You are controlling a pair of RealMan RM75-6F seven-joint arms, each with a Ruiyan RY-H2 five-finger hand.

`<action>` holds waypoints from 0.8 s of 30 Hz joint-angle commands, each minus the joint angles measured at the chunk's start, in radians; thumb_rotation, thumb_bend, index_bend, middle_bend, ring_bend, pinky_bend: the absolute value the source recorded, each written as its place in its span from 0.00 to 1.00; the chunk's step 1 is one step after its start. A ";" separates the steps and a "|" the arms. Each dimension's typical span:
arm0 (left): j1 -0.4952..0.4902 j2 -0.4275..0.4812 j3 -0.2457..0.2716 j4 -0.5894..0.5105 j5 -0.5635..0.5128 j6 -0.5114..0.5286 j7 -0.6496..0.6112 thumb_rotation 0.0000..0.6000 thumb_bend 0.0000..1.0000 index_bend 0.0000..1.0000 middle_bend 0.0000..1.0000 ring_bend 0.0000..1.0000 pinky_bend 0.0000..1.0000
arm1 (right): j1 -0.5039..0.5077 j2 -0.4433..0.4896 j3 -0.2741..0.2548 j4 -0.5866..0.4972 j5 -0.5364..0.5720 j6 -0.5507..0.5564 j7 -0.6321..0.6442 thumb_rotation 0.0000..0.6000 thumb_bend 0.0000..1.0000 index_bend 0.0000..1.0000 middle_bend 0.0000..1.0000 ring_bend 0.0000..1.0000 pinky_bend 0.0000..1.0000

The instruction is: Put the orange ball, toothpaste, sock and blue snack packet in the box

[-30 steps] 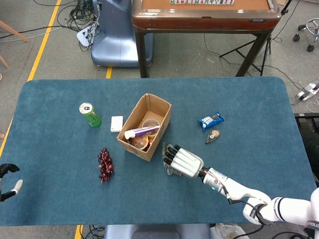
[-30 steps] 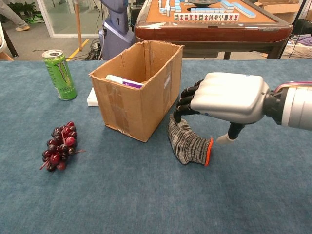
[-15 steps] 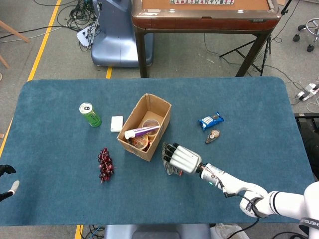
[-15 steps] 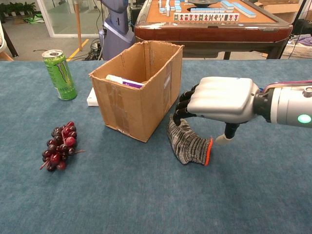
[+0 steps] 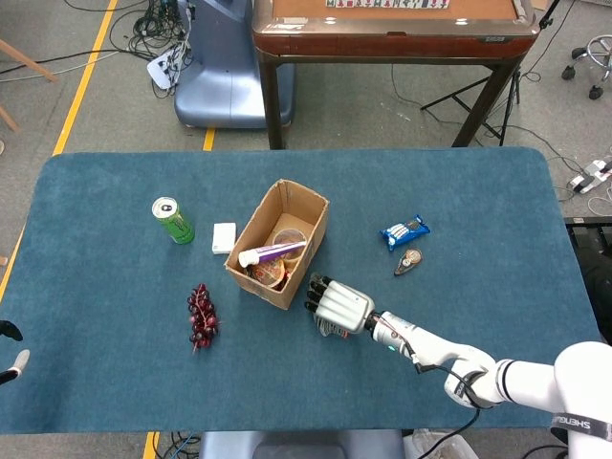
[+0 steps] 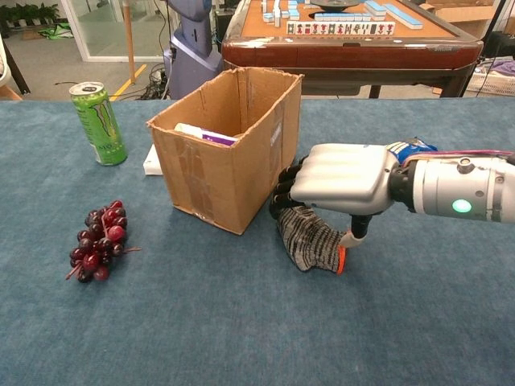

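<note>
A grey knit sock (image 6: 312,239) with an orange cuff lies flat on the blue table, just right of the cardboard box (image 6: 211,165). My right hand (image 6: 341,178) is low over the sock, its fingers (image 6: 285,186) curled down at the end nearest the box and its thumb at the cuff. From above, the right hand (image 5: 336,303) covers most of the sock (image 5: 328,330). The toothpaste (image 5: 272,253) lies inside the box (image 5: 299,199), over something orange (image 5: 267,274). The blue snack packet (image 5: 404,231) lies to the right. Only a sliver of my left hand (image 5: 11,349) shows.
A green can (image 5: 173,220), a small white box (image 5: 224,237) and a bunch of dark grapes (image 5: 201,316) lie left of the cardboard box. A small oval item (image 5: 408,260) sits near the snack packet. A mahjong table (image 5: 392,29) stands beyond the far edge.
My right hand has slid left and lowered onto the sock, its thumb coming down to the cuff. My left hand has drifted further out of the head view. The sock has not moved.
</note>
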 commanded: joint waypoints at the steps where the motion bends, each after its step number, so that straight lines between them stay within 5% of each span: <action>1: 0.001 0.004 0.001 -0.005 -0.004 -0.002 0.002 1.00 0.26 0.52 0.46 0.42 0.61 | 0.005 -0.006 -0.002 0.006 0.000 -0.006 0.000 1.00 0.00 0.24 0.22 0.14 0.34; 10: 0.002 0.010 0.003 -0.013 -0.009 -0.003 0.005 1.00 0.26 0.52 0.46 0.42 0.61 | 0.016 -0.007 0.000 -0.002 0.038 -0.048 -0.025 1.00 0.00 0.24 0.22 0.13 0.34; 24: 0.001 0.014 0.007 -0.014 -0.003 -0.004 -0.004 1.00 0.26 0.51 0.46 0.42 0.61 | 0.014 -0.009 0.009 -0.014 0.107 -0.074 -0.074 1.00 0.00 0.29 0.39 0.25 0.40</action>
